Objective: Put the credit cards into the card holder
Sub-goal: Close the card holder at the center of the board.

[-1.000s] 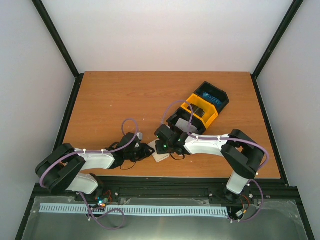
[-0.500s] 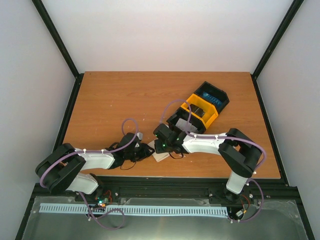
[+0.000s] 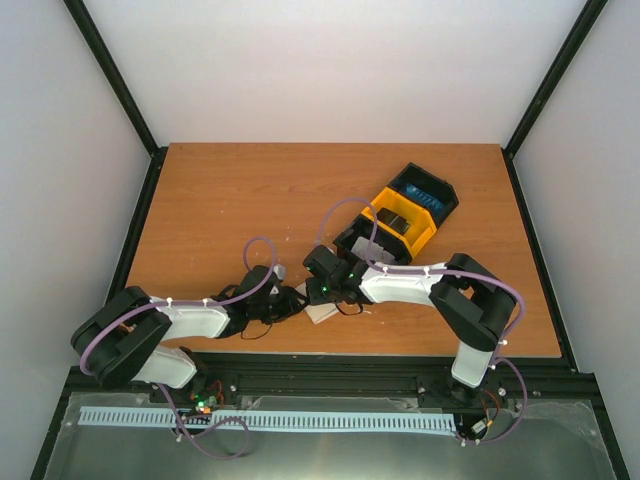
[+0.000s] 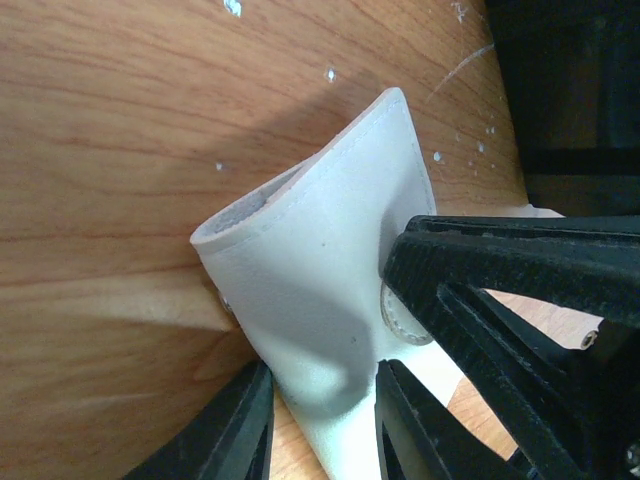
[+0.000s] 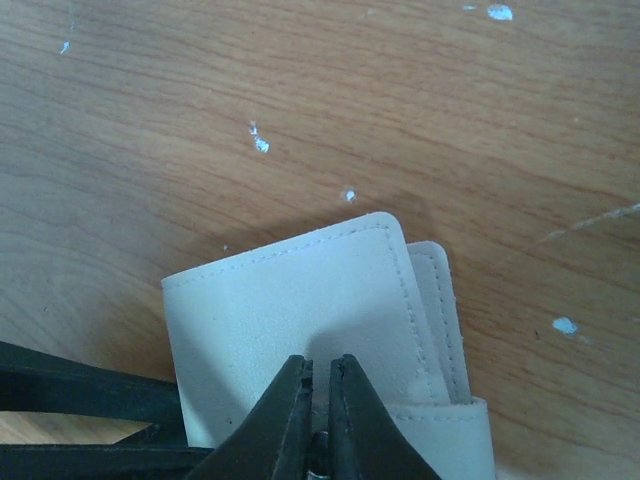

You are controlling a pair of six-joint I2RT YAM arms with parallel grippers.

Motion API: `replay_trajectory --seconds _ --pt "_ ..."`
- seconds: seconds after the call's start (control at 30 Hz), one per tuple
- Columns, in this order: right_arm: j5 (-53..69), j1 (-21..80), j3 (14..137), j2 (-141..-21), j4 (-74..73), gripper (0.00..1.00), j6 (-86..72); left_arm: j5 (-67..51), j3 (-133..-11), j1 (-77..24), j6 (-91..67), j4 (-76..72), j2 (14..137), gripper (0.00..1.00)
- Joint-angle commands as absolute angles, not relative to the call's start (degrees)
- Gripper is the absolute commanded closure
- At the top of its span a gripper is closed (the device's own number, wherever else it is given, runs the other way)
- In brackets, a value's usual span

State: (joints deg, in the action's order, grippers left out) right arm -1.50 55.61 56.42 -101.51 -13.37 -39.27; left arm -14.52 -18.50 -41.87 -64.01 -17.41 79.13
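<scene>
The cream card holder (image 3: 321, 313) lies near the table's front edge, between the two grippers. In the left wrist view the card holder (image 4: 310, 250) bulges open, and my left gripper (image 4: 315, 430) is shut on its narrow near end, one finger on each side. The black fingers (image 4: 520, 280) of the right gripper cross over its snap. My right gripper (image 5: 322, 368) is shut, with its tips against the stitched top flap of the card holder (image 5: 300, 300) and nothing visible between them. A blue credit card (image 3: 425, 194) and a dark credit card (image 3: 395, 222) lie in the tray.
The black-and-yellow tray (image 3: 432, 232) stands at an angle just behind the right arm, at the middle right of the wooden table (image 3: 220, 200). Black frame rails border the table, and a purple cable loops over each wrist.
The right arm has shifted slightly to the left over the card holder. The left arm and the holder have stayed in place.
</scene>
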Motion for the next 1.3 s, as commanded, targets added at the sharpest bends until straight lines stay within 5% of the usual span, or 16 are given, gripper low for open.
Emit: replay_trajectory --seconds 0.0,1.27 --pt "-3.24 55.77 57.08 -100.77 -15.84 0.91 -36.92 -12.72 -18.37 -42.52 -63.96 -12.22 81.33 0.7" --pt "-2.66 55.67 55.71 -97.65 -19.47 0.85 -38.22 -12.67 -18.41 -42.53 -63.73 -12.22 81.88 0.7"
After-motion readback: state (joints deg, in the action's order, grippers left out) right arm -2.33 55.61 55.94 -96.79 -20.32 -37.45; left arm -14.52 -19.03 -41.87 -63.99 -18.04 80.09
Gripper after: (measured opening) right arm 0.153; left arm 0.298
